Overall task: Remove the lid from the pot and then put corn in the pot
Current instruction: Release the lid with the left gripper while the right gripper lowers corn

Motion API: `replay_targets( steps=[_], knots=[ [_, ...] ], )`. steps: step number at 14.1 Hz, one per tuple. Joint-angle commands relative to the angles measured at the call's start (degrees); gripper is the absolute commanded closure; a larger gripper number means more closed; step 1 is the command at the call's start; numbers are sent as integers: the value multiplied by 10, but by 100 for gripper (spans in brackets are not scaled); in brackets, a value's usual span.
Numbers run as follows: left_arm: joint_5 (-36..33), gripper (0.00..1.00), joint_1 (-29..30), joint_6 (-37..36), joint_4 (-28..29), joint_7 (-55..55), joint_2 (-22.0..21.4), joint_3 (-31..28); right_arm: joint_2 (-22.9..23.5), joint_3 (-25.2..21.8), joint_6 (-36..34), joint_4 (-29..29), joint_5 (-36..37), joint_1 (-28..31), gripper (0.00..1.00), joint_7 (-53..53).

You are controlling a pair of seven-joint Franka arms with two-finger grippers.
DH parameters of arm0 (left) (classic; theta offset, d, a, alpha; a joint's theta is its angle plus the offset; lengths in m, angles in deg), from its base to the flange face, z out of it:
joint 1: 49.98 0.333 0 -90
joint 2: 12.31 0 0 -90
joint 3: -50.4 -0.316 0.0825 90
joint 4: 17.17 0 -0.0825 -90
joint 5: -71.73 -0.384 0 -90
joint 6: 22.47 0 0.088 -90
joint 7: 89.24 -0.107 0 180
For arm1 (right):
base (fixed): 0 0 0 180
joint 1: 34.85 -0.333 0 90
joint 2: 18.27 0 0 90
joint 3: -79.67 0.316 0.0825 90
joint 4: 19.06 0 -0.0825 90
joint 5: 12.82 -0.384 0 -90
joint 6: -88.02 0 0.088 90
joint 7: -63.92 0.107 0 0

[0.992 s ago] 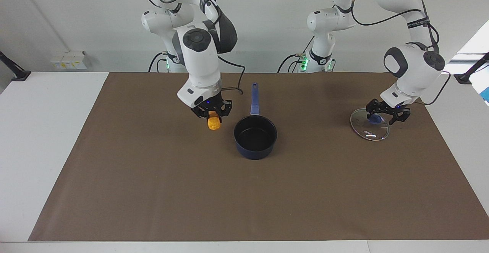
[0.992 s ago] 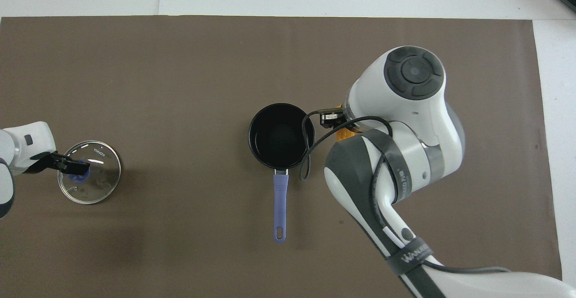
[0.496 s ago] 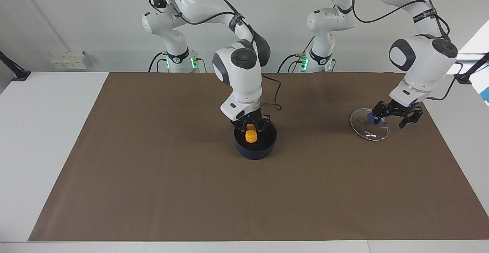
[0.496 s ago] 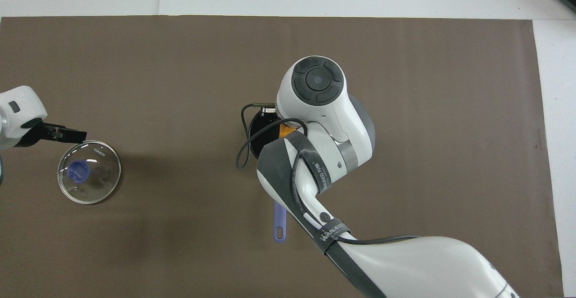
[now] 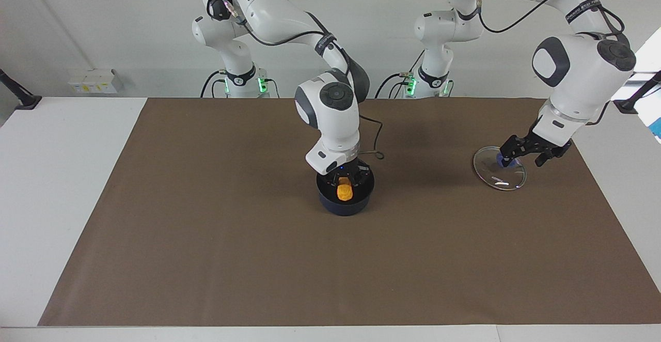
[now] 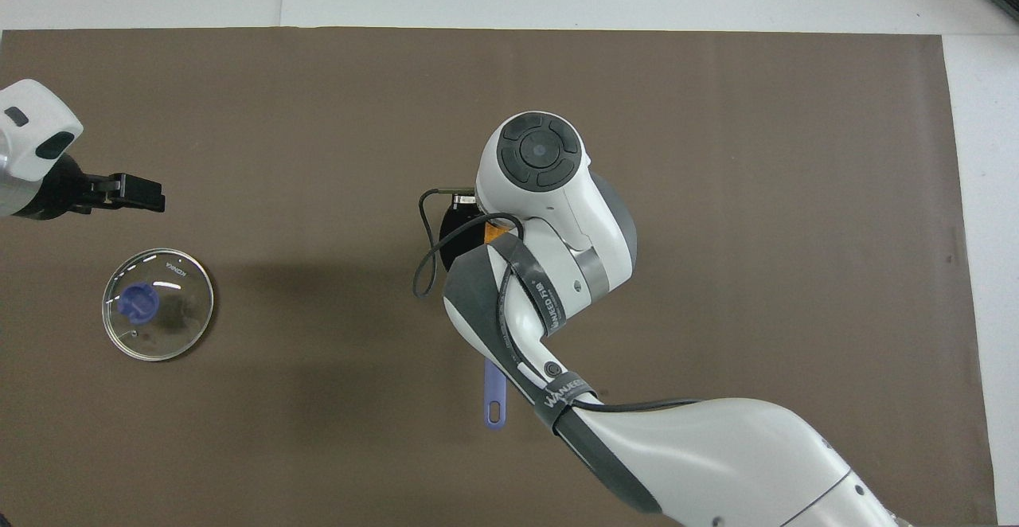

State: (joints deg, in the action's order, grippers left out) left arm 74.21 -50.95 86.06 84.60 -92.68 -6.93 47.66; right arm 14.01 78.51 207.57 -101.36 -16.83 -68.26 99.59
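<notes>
The corn (image 5: 344, 192) hung inside the mouth of the pot (image 5: 345, 205), clenched at its upper end by the right gripper (image 5: 345, 181). It looked a light, stiff, bumpy cob, so a pinch across its short width seemed a sound hold, and a drop from there should do it no harm. The pot stood mid-worktop. The right arm reached out with its wrist pointing straight down. Toward the left arm's end lay the lid (image 5: 499, 169), flat and apart from the pot; glass, best taken by its knob. The left gripper (image 5: 525, 151) hung released above it, pointing straight down.
</notes>
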Motion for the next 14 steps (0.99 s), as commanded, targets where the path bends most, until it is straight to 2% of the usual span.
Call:
replay_targets(
  steps=[1,4,5,7,10,14],
  knots=[
    [2,0,-9,-86,-64,37,8,-5,0,6,2,-16,-14,2,86,-14],
    [0,0,-7,-151,-99,40,-2,-6,-3,6,2,-23,-23,2,77,-26],
    [-1,0,-6,-168,-111,36,-4,-6,-4,6,2,-28,-23,3,71,-27],
    [-1,0,-5,-178,-112,34,-20,-7,-9,6,9,-41,-25,3,67,-47],
    [0,0,-8,-203,-104,24,-54,-6,-13,6,23,-52,-34,3,49,-48],
    [0,0,-8,-204,-97,-2,-81,-7,-3,6,46,-64,-29,2,46,-52]
  ],
)
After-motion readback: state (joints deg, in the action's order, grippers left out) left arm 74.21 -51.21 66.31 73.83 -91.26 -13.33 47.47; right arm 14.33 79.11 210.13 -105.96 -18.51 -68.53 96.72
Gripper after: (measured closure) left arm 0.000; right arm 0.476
